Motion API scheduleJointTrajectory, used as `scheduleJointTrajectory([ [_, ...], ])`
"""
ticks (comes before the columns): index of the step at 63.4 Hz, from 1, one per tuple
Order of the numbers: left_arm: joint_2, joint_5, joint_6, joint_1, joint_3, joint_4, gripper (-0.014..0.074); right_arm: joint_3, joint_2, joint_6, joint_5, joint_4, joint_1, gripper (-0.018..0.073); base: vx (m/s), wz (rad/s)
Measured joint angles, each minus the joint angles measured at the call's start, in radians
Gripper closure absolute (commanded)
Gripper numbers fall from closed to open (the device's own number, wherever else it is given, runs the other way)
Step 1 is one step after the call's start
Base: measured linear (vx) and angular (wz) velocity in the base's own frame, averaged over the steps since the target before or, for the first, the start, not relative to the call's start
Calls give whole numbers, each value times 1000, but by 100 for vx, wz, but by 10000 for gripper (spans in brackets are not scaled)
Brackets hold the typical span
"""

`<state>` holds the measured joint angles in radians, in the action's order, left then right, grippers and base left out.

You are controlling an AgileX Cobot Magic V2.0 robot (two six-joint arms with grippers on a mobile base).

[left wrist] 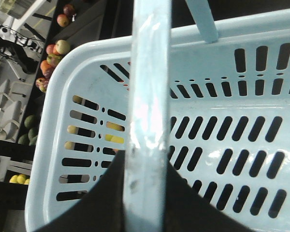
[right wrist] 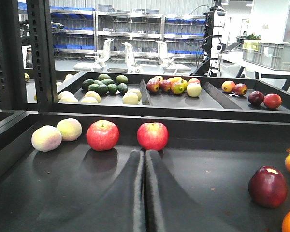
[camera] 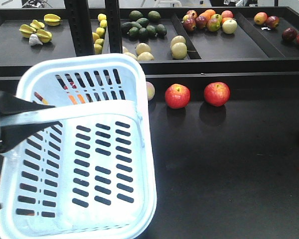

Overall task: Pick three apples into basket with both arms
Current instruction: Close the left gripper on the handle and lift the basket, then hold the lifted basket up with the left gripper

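One basket (camera: 74, 64), two grippers and three red apples are showing at the near black shelf (camera: 229, 169), and two pale round fruits (right wrist: 46, 138) are lying at its back edge. The basket is by far the largest thing: pale blue-white moulded plastic, glossy, with rounded corners, rows of slots in its walls and floor, and one flat band-like handle (camera: 89, 112) crossing its mouth. It is occupying the left of the shelf, tilting toward the viewer. The left gripper (left wrist: 146, 166) is clamping that handle, its black fingers (left wrist: 96, 203) pressing on either side of the band. The right gripper (right wrist: 145, 157) is pointing along the shelf toward the fruit with its two smooth black fingers pressed flat together, holding nothing. The apples are all lying outside the basket, to its right. The first apple (camera: 177, 96) and the second apple (camera: 217, 93), both round, shiny, bright red with yellowish streaks, are sitting near each other along the back edge. The third apple (right wrist: 268, 186), darker red, is resting well apart at the right.
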<state>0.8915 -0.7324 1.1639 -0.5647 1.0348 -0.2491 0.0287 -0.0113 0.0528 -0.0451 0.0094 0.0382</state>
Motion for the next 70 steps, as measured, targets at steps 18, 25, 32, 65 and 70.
scheduleJointTrajectory([
  [18,-123,-25,-3,0,0,0,604,0,0,0,0,0,0,568,0,0],
  [25,-140,-25,-4,0,0,0,604,0,0,0,0,0,0,568,0,0],
  [32,-140,-27,-4,0,0,0,604,0,0,0,0,0,0,568,0,0],
  [65,-139,-59,-4,0,0,0,604,0,0,0,0,0,0,568,0,0],
  [70,-139,-61,-4,0,0,0,604,0,0,0,0,0,0,568,0,0],
])
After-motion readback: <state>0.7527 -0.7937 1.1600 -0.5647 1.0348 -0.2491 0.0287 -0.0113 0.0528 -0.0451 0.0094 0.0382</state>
